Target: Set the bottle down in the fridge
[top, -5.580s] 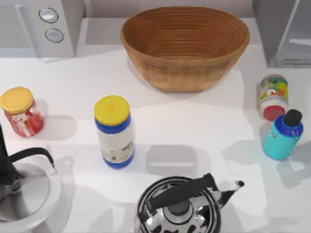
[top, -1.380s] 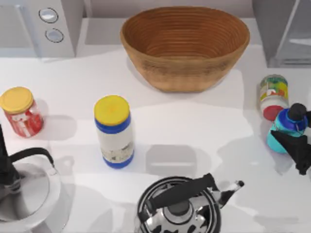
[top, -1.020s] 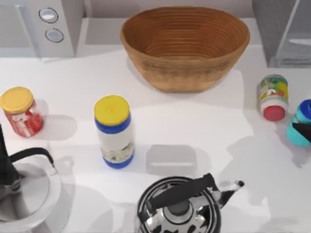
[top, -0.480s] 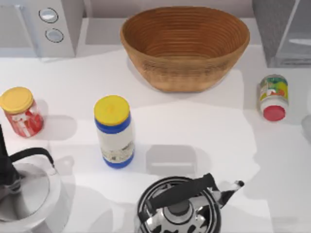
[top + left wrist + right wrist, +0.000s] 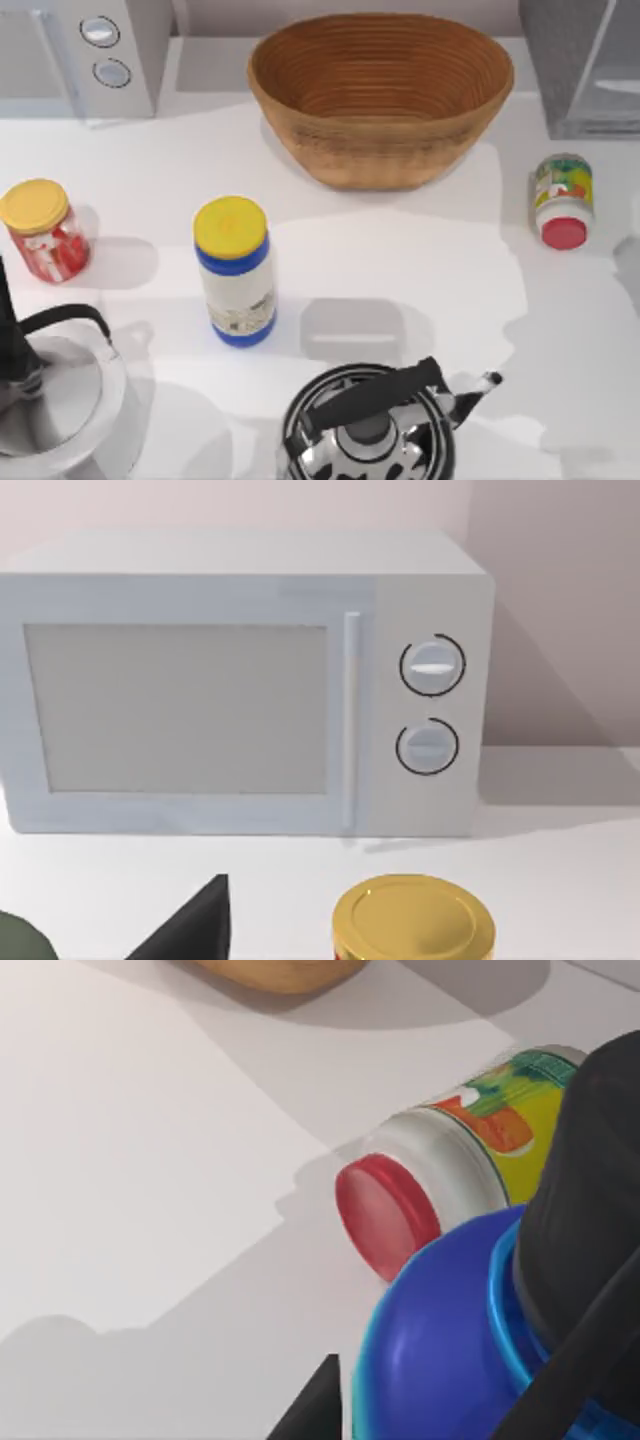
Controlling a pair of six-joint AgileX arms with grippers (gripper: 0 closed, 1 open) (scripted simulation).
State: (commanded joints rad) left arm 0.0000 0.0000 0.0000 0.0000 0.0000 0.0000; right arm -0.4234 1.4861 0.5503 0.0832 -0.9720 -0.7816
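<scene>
The right gripper (image 5: 440,1405) is clenched around the bottle (image 5: 440,1330). In the right wrist view the bottle is very close, with a shiny blue round shoulder and a black cap. It is up above the white table (image 5: 400,260), over a jar with a red cap (image 5: 385,1215). That jar lies on its side and has a bright label of yellow, green and orange. It sits on the right side of the table, between the bottle and the fridge (image 5: 560,60).

The fridge is a big dark grey box with little speckles and a pale slanted panel. It stands in the far right corner.

Beside it, in the middle at the back, is a wide brown basket (image 5: 380,95) with ribbed rings. A light grey box with two round dials (image 5: 110,50) is at the far left.

A tall white and blue tub with a yellow lid (image 5: 233,270) stands near the middle. A small red jar with a gold lid (image 5: 42,228) is at the left. A shiny black and white kettle (image 5: 370,425) is at the front.

The left gripper (image 5: 185,930) is by the box with dials, and I cannot tell if it is open or closed.
</scene>
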